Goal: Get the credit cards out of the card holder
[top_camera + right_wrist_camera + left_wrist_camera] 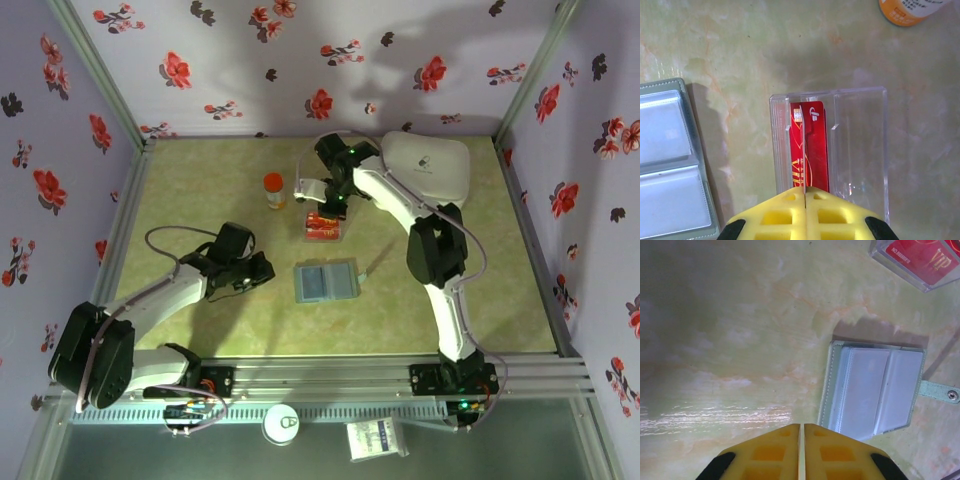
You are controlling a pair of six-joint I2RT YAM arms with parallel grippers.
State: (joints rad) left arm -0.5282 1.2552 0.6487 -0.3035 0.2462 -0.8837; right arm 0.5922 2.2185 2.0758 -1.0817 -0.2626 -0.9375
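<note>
Some cards (815,150): red with pale marks, lying flat in the middle slot of the tray, apart from the holder; they also show red in the top view (322,228) and at the corner of the left wrist view (925,257).
Holder (325,282): spread open flat on the table (200,190), near its middle, pale clear pockets facing up (875,390) (670,165); a strap (940,391) with a snap sticks out from one side.
Tray (880,150): clear plastic, just beyond the holder and not touching it (340,240).
Right gripper (804,190): over the tray's right side, fingers pressed together; a thin pale line runs from their seam across the cards, and I cannot tell whether it is a card held edge-on.
Left gripper (802,427): fingers clenched on nothing, over bare table left of the holder (262,272).
Bottle (273,189): orange, upright, left of the tray (910,10).
Case (430,165): white, rounded, at the far right.
</note>
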